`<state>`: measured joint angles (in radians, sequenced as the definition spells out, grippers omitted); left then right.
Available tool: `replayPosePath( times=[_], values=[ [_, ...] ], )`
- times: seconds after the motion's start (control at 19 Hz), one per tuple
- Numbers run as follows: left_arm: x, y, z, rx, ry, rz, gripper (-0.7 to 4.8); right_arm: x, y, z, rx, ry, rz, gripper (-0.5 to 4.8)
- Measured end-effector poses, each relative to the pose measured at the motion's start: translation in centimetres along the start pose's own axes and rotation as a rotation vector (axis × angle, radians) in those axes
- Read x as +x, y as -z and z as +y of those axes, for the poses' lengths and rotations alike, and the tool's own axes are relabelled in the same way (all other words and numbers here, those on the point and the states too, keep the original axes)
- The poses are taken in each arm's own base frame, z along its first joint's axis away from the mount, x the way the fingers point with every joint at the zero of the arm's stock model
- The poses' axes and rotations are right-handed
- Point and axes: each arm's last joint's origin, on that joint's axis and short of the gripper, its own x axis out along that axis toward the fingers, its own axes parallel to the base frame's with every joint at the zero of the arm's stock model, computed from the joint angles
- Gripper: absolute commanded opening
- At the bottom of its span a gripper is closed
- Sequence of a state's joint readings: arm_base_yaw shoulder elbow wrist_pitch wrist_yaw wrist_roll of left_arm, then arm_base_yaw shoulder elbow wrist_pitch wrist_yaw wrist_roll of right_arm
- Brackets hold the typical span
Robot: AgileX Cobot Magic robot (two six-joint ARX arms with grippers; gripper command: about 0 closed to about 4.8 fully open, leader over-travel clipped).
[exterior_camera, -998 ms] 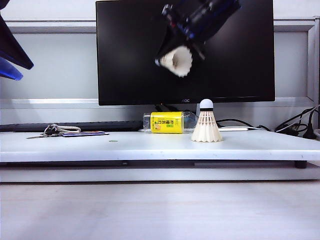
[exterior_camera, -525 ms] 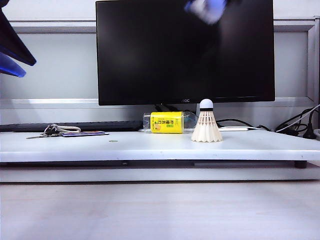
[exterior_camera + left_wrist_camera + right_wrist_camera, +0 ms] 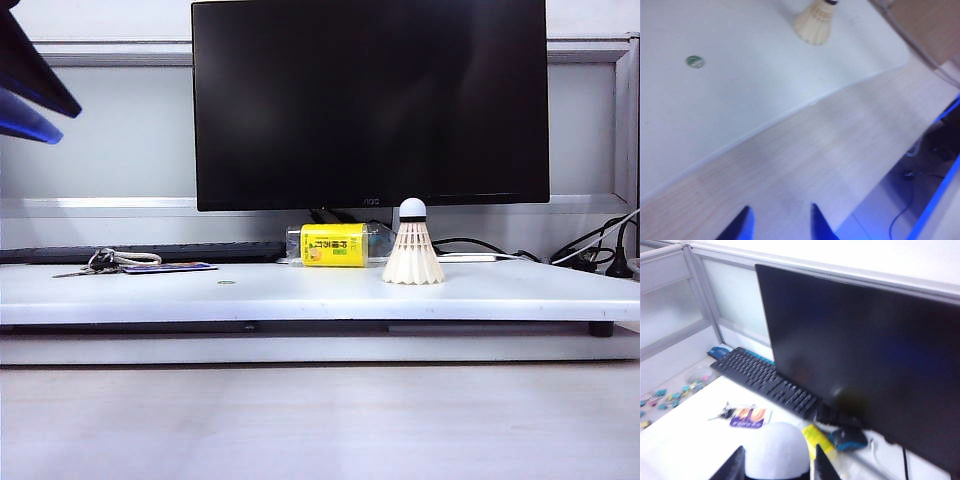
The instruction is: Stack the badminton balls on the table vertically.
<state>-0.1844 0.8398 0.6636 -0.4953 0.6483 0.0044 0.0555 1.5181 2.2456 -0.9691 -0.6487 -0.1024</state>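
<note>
One badminton ball (image 3: 412,256) stands upright on the table (image 3: 200,295), cork tip up, right of centre; the left wrist view shows it too (image 3: 815,22). A second badminton ball (image 3: 776,450) shows only its round white cork tip, gripped between the fingers of my right gripper (image 3: 777,466), high above the table and facing the monitor. That gripper is outside the exterior view. My left gripper (image 3: 68,122) hangs at the upper left, far from both; in its wrist view it (image 3: 780,222) is open and holds nothing.
A black monitor (image 3: 370,100) stands behind the table. A yellow-labelled bottle (image 3: 334,245) lies just left of the standing ball. Keys with a tag (image 3: 130,264) lie at the left, before a black keyboard (image 3: 765,377). Cables (image 3: 590,255) trail at the right. A pale wood-grain surface (image 3: 320,420) lies in front.
My right gripper, carrying its badminton ball, has risen up and to the right, out of the exterior view. The left gripper has barely shifted. The standing ball has not moved.
</note>
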Motion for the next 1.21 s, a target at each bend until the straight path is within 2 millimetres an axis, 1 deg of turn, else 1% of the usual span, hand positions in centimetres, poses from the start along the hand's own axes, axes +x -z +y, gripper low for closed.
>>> replayPosePath(
  times=[0.05,0.16,0.21,0.37,0.42,0.47,0.63,0.68,0.74,0.79,0.95,1.05,1.1,1.21],
  values=[
    [0.0,0.0,0.0,-0.001,0.003,-0.001,1.57,-1.1,0.4,0.7,0.003,0.007,0.003,1.70],
    [0.0,0.0,0.0,-0.001,0.009,-0.002,1.57,-2.6,1.4,1.9,0.000,0.020,0.000,1.70],
    [0.0,0.0,-0.1,-0.001,0.022,-0.002,1.57,-3.7,2.5,2.8,-0.002,0.036,-0.001,1.70],
    [0.1,0.0,-0.3,0.005,0.036,0.003,1.57,-5.5,4.5,4.4,-0.031,0.056,-0.042,1.70],
    [0.3,0.0,-0.5,0.013,0.049,0.009,1.57,-6.1,5.4,4.9,-0.035,0.058,-0.063,1.70],
    [0.4,0.0,-0.8,0.022,0.064,0.016,1.57,-6.7,6.8,5.6,-0.044,0.062,-0.092,1.70],
    [0.6,0.1,-1.1,0.031,0.076,0.022,1.57,-7.6,10.1,6.5,-0.052,0.073,-0.182,1.70],
    [0.6,0.1,-1.0,0.031,0.073,0.022,1.57,-7.7,11.6,6.7,-0.047,0.081,-0.207,1.70],
    [0.6,0.1,-1.0,0.031,0.073,0.022,1.57,-7.6,13.7,6.8,-0.038,0.101,-0.242,1.70],
    [0.6,0.1,-1.0,0.031,0.073,0.022,1.57,-7.5,15.4,6.9,-0.031,0.116,-0.287,1.69],
    [0.6,0.1,-1.0,0.030,0.071,0.022,1.57,-6.6,19.4,6.6,-0.004,0.112,-0.355,1.66],
    [0.6,0.1,-1.0,0.031,0.065,0.022,1.57,-5.0,22.5,5.8,0.017,0.096,-0.420,1.65],
    [0.6,0.1,-1.0,0.031,0.050,0.022,1.57,-4.3,23.7,5.6,0.033,0.085,-0.438,1.65],
    [0.6,0.1,-0.9,0.029,0.028,0.025,1.57,-3.2,25.2,5.4,0.045,0.073,-0.501,1.65]
  ],
)
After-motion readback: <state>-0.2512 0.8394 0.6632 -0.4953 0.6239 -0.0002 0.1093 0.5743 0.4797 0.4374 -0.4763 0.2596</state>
